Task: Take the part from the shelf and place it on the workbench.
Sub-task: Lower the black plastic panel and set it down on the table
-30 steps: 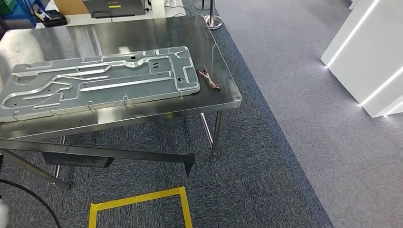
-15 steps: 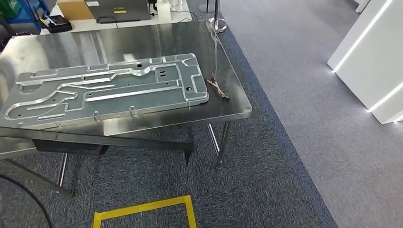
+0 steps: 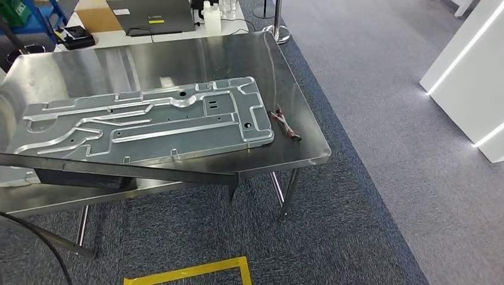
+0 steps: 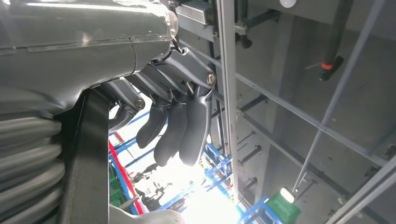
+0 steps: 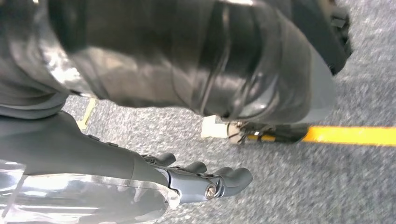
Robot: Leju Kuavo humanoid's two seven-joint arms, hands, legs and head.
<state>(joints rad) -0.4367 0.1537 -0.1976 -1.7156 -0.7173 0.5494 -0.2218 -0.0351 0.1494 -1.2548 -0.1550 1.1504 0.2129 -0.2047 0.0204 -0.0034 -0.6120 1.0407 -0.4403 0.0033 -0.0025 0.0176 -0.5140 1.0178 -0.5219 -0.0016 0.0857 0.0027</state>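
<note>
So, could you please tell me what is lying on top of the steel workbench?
On the workbench lie a large stamped metal panel and, beside its right end, a small bundle of reddish wires. Whatever lies beneath the panel is covered.

a shiny steel table [image 3: 178, 56] stands on dark blue-grey carpet [image 3: 368, 196], yellow tape [image 3: 190, 272] marking the floor near it. a white wall unit [image 3: 469, 77] with lit strips stands at the right, well apart.
</note>
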